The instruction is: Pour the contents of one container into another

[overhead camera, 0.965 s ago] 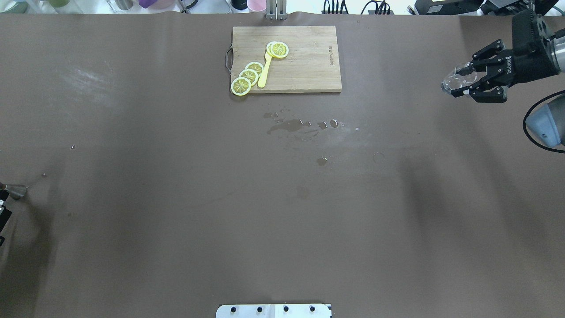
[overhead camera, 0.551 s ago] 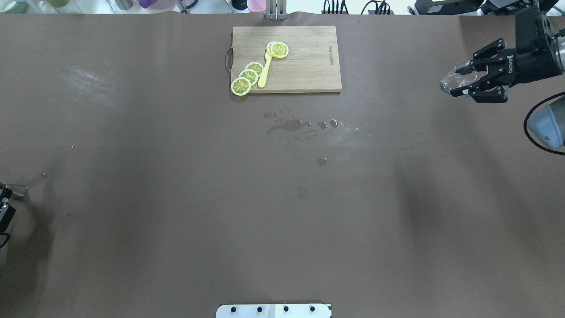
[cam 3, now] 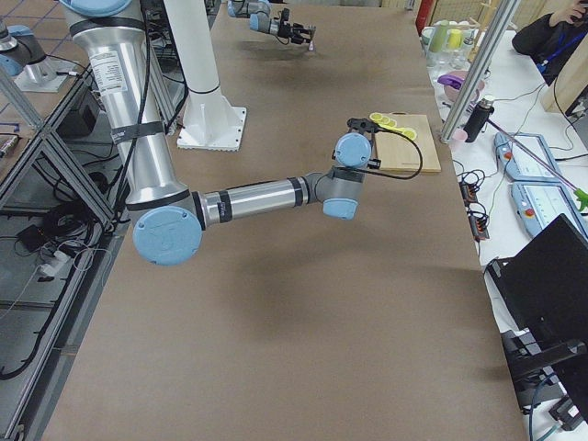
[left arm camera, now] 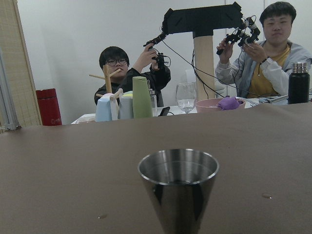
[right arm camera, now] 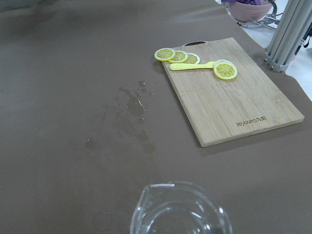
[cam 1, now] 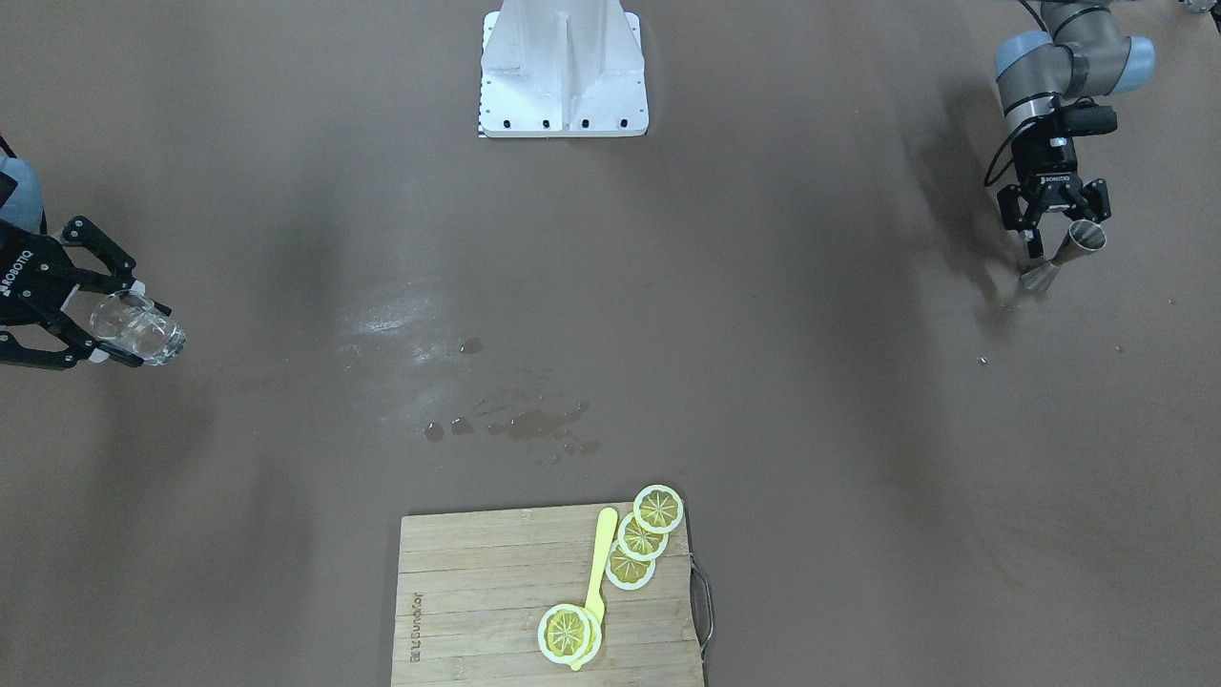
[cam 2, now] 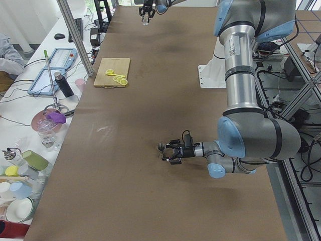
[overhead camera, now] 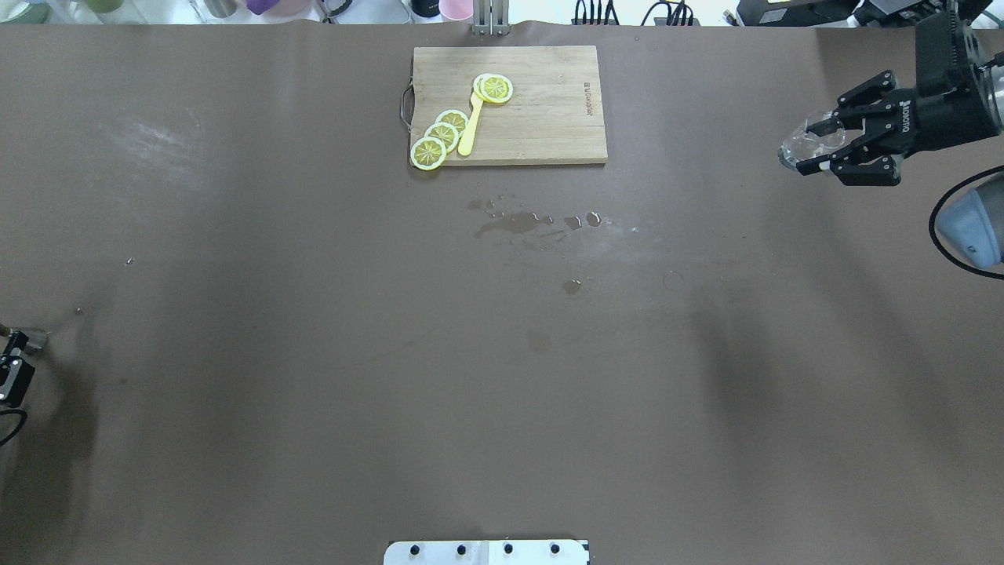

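Board (right arm camera: pixel 229 105) reads "Joyoung"; right tool (cam 1: pixel 132 326), gripping a glass (cam 1: pixel 155 336), seemingly marked "ROBOTIQ"

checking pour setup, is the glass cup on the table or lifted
Lifted: the right gripper is shut on the glass cup, with the table well below it in the right wrist view.

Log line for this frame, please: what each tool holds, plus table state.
left tool: shut on steel jigger | right tool: shut on clear glass | containers: opposite table ends | table: wet patches near cutting board
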Controlling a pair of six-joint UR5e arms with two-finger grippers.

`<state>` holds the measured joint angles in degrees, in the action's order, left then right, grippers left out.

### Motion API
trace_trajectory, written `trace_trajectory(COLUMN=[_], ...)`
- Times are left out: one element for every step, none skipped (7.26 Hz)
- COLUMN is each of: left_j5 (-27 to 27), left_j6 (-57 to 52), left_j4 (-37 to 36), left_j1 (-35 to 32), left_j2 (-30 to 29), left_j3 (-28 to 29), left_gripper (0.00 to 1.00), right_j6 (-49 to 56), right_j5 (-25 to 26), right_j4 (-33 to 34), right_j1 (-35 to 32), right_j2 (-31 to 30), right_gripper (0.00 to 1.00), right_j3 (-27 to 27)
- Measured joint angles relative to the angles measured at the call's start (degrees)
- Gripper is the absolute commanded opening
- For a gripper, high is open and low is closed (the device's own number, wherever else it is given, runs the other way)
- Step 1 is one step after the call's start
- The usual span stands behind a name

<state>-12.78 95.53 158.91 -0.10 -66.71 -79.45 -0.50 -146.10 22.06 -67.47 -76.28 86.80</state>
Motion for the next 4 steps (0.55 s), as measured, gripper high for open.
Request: trace_trajectory(left_j5=[-0.52, -0.76, -0.80, -0.80], left_j6=[0.15, 0.90, 2.31, 3.65], left_j4=[-0.16, -0.73, -2.18, -3.77], left_j1=[-0.51, -0.93, -1.10, -1.11], left_j2=[-0.25, -0.68, -1.17, -1.44], left_j3=[0.00, 0.00, -0.07, -0.34], left_gripper=[0.81, 0.78, 0.69, 0.59], right_j6=[-0.84, -1.24, -1.42, -1.49], right_j5=[0.01, 0.02, 0.14, 0.38], right_j4=[0.00, 0.00, 0.00, 0.00], right_j1=[0.01, 0.01, 0.06, 0.10], right_j2=[-0.09, -0.21, -0.36, -0.51], right_gripper=[0.00, 0.00, 0.00, 0.00], right_j3=[0.32, 0.52, 0.60, 0.63])
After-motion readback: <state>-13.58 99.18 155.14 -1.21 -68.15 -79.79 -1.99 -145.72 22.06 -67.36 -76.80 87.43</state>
